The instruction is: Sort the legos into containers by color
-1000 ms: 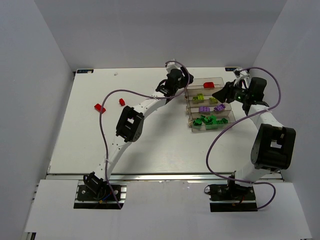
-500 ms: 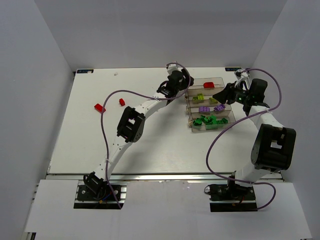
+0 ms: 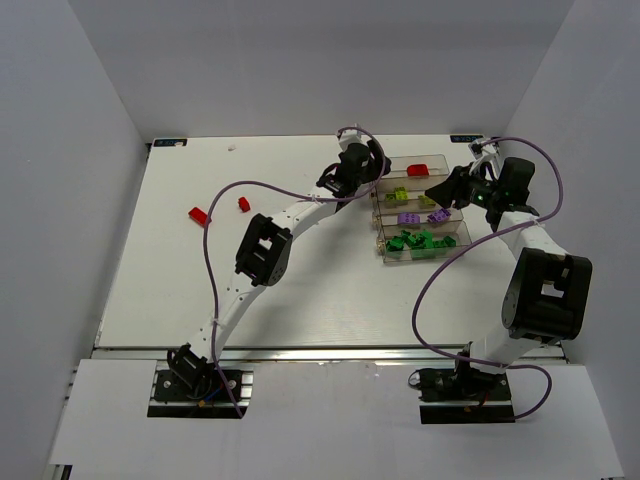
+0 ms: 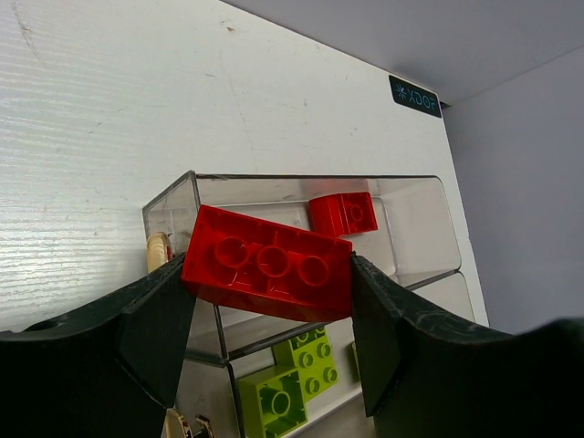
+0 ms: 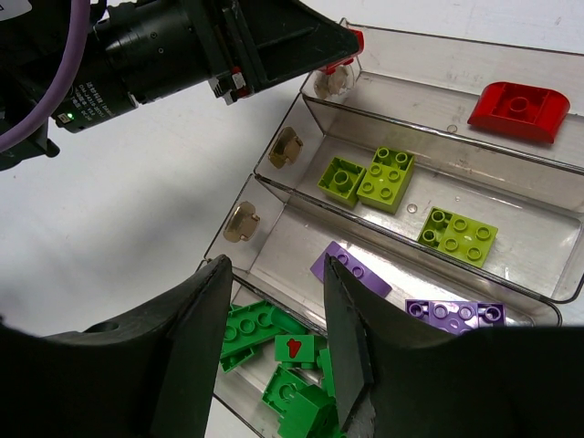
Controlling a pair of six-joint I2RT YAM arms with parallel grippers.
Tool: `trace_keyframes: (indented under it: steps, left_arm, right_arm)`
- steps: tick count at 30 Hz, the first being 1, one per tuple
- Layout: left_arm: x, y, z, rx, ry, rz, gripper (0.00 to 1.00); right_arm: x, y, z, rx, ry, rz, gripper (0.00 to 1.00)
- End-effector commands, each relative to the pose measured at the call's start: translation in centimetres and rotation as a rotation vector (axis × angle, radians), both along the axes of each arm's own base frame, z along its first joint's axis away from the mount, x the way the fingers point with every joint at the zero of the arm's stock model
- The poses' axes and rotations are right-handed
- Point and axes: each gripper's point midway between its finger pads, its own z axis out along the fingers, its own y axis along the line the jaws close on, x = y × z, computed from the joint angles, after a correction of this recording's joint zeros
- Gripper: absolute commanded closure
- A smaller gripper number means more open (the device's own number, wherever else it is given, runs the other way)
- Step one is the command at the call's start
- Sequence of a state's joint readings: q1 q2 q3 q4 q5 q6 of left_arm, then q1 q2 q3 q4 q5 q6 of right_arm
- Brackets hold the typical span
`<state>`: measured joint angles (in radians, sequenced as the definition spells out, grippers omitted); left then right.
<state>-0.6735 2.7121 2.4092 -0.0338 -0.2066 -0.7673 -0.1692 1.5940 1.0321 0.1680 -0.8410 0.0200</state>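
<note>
My left gripper (image 3: 364, 171) is shut on a red brick (image 4: 269, 265), holding it by its two ends over the left end of the far bin (image 4: 170, 212). One red brick (image 4: 344, 213) lies in that bin. The containers (image 3: 378, 216) stand in a row: red at the far end, then yellow-green bricks (image 5: 370, 178), purple bricks (image 5: 351, 267) and green bricks (image 5: 292, 365). My right gripper (image 5: 278, 347) is open and empty above the yellow-green bin. Two red bricks, one (image 3: 199, 215) and another (image 3: 243, 203), lie on the table at the left.
The left arm stretches from its base diagonally across the table to the bins. Its cable (image 3: 215, 230) loops above the table's left half. White walls close the table at the back and both sides.
My left gripper has moved a little to the right with the red brick, closer over the far bin. The right gripper has barely shifted.
</note>
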Motion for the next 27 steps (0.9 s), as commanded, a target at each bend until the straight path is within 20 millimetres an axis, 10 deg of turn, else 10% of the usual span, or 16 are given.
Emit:
trace_keyframes:
  steps: [1,16,27]
  left_arm:
    - [-0.4,-0.4,3.8,-0.021,-0.043,-0.007,0.43]
    - [-0.5,-0.5,6.5,-0.049,-0.078,-0.016,0.17]
    - [-0.6,-0.2,9.9,-0.06,-0.13,-0.015,0.24]
  right_arm:
    - [0.0,0.1,1.5,0.003,-0.059,0.015,0.5]
    - [-0.2,0.2,2.1,-0.001,-0.07,0.021,0.49]
    - [-0.4,0.1,2.6,-0.012,-0.078,0.023,0.48]
